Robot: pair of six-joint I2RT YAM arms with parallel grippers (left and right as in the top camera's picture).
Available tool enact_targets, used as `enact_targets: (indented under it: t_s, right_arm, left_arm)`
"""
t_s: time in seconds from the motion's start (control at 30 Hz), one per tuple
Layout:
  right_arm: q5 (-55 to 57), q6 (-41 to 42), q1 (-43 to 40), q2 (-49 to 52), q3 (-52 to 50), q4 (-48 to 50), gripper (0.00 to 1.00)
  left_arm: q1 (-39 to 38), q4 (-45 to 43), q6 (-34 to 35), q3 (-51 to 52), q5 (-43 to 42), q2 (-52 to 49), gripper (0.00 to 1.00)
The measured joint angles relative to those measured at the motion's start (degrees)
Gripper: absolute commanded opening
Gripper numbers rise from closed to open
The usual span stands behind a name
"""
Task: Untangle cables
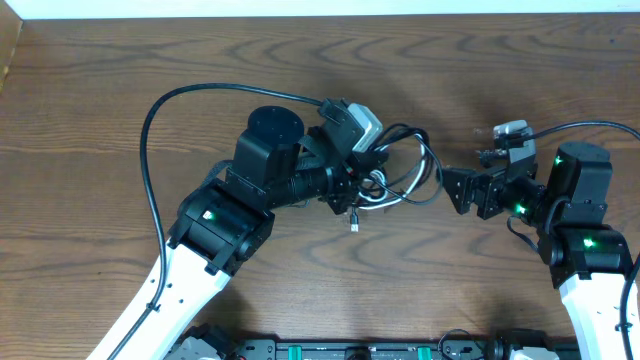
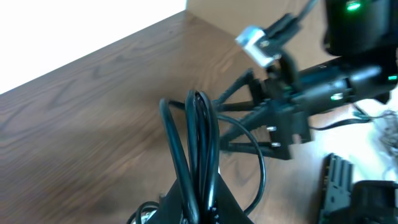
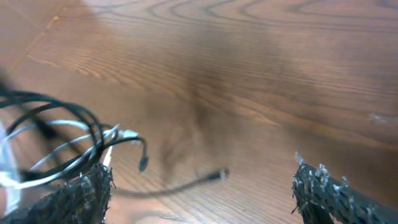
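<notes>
Two arms are counted: left arm [image 1: 215, 225], right arm [image 1: 585, 235]. One white cable [image 3: 68, 123] and one table [image 1: 100, 80] are counted; the tangled black cables [image 2: 199, 143] cannot be counted.

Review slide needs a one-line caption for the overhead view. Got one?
Left gripper clamps the tangled cables over the wooden table; right gripper open, facing them.

Black cables [image 2: 194, 143], with one white cord [image 3: 68, 124] among them, over a mid-brown worktop [image 1: 90, 70] streaked with wavy, darker wood grain.
</notes>
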State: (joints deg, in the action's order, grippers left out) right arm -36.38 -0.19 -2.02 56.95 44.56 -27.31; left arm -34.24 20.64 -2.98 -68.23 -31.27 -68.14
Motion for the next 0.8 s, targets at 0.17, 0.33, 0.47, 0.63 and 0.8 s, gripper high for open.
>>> enact_targets:
  t_s: [0.17,0.33,0.47,0.63,0.8]
  right_arm:
    - [-4.55,0.00,0.00,0.00,0.00,2.16,0.93]
    - [-8.74,0.02,0.00,-0.83,0.00,3.50,0.94]
    - [-10.36,0.02,-0.02,-2.78,0.00,3.85,0.96]
    - [-12.17,0.22,-0.02,-5.14,0.00,3.98,0.98]
    - [-13.81,0.94,-0.02,-6.01,0.00,4.13,0.99]
  left_arm:
    - [0.00,1.05,0.00,0.00,2.58,0.00,0.07]
    - [0.00,1.92,-0.02,0.00,4.72,0.00,0.08]
    - [0.00,2.36,-0.02,0.00,6.27,0.00,0.08]
    - [0.00,2.71,0.02,0.00,8.28,0.00,0.07]
    - [0.00,2.73,0.52,0.00,9.14,0.00,0.07]
